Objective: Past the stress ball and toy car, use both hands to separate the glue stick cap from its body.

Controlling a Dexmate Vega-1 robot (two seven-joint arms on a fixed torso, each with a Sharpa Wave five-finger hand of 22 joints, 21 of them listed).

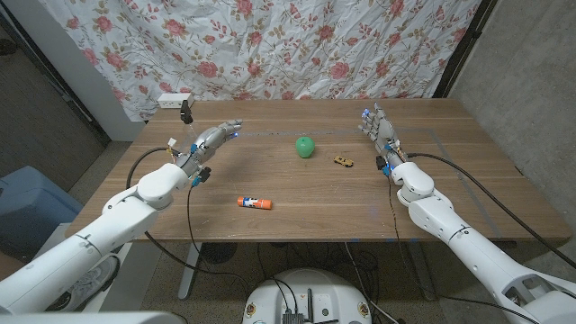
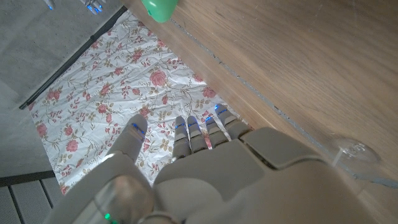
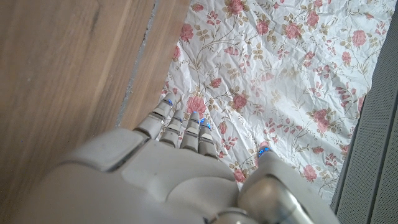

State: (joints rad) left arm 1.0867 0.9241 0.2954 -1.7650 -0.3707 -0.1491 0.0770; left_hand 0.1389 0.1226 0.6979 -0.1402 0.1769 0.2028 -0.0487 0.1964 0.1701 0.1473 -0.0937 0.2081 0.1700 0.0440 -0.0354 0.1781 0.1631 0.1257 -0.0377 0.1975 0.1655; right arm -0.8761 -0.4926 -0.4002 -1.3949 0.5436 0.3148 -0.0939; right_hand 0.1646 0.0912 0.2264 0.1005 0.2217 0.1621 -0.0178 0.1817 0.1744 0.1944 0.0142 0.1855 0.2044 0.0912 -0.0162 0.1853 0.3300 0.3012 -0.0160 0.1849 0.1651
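Observation:
The glue stick (image 1: 256, 203), white with an orange cap and a blue band, lies on its side near the table's front edge, left of centre. Farther back sit the green stress ball (image 1: 306, 147) (image 2: 160, 9) and a small yellow toy car (image 1: 343, 161). My left hand (image 1: 212, 139) (image 2: 186, 168) is raised over the table's back left, fingers apart and holding nothing, well behind the glue stick. My right hand (image 1: 381, 129) (image 3: 186, 168) stands at the back right, fingers extended and empty, to the right of the toy car.
The wooden table (image 1: 297, 216) has a floral cloth (image 1: 297, 45) hanging behind it. A white box (image 1: 175, 100) sits at the back left corner. Cables run along both arms down to the table's front edge.

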